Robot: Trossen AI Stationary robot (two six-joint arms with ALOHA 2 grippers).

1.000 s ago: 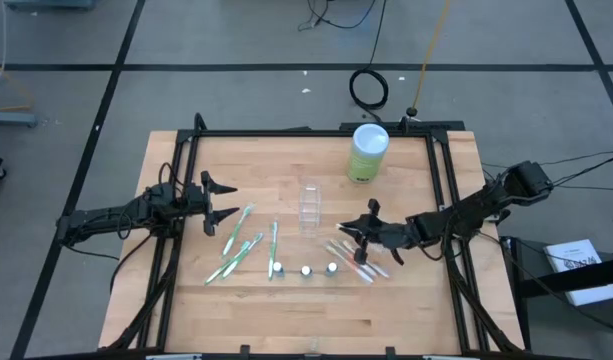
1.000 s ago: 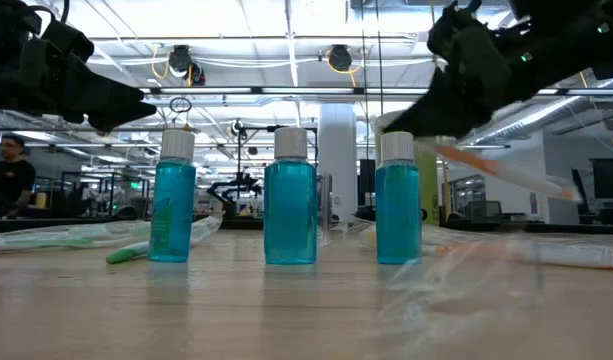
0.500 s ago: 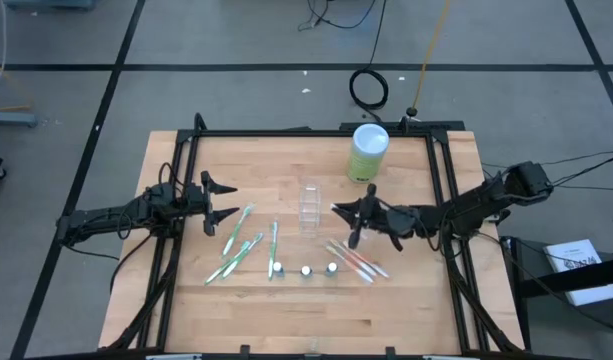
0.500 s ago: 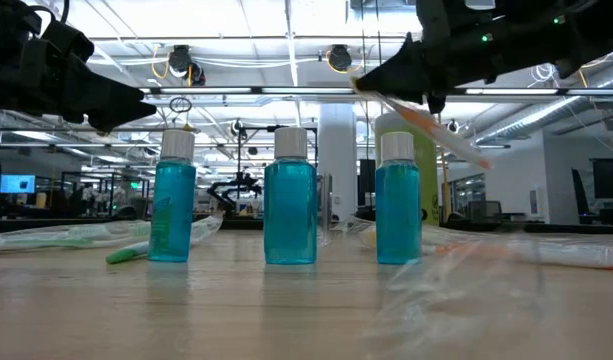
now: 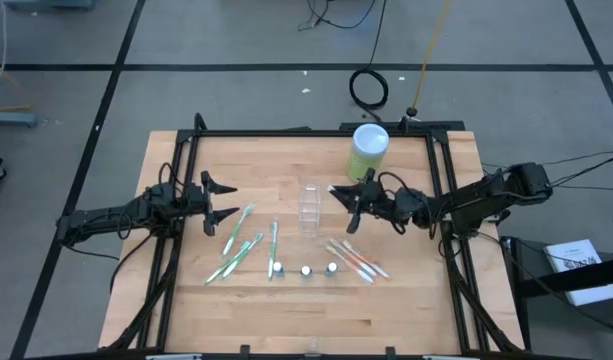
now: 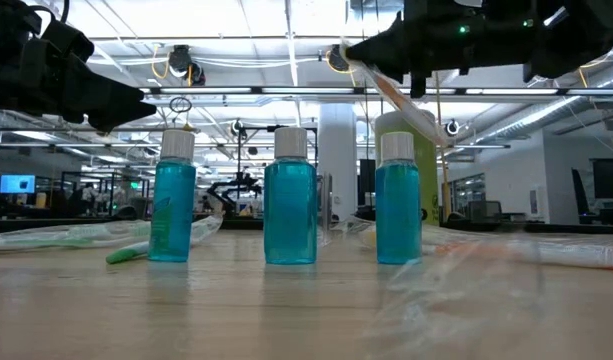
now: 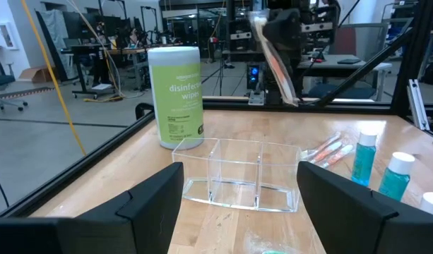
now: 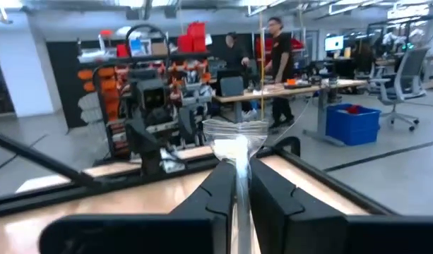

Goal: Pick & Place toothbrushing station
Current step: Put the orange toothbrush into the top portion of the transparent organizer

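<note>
Your right gripper (image 5: 352, 203) is clenched on 1 wrapped orange toothbrush (image 6: 396, 95), lifted clear of the table and hanging slanted from the jaws, just beside the clear organizer (image 5: 311, 207) and not yet over it. From the left wrist view the organizer's compartments look empty, so nothing appears placed so far; this would be the 1st item in.

Below and in front of that gripper, the other orange toothbrushes (image 5: 354, 262) lie on the wood, seemingly 2 or 3, the count hard to tell. Next along the front stand 3 small blue bottles (image 6: 290, 198) with white caps, in a row, all upright and untouched. Farther across, near your left gripper (image 5: 222, 200), the green toothbrushes (image 5: 238, 248) lie scattered, about 4 of them.

Your left gripper hovers open and empty, well apart from the organizer, waiting.

Just beyond the right gripper, at the table's far edge, stands the lime wipes canister (image 5: 367, 151); it is near the arm's path and looks like the 1 thing you could knock. The organizer's narrow slots will likely demand a careful tilt of the brush.
</note>
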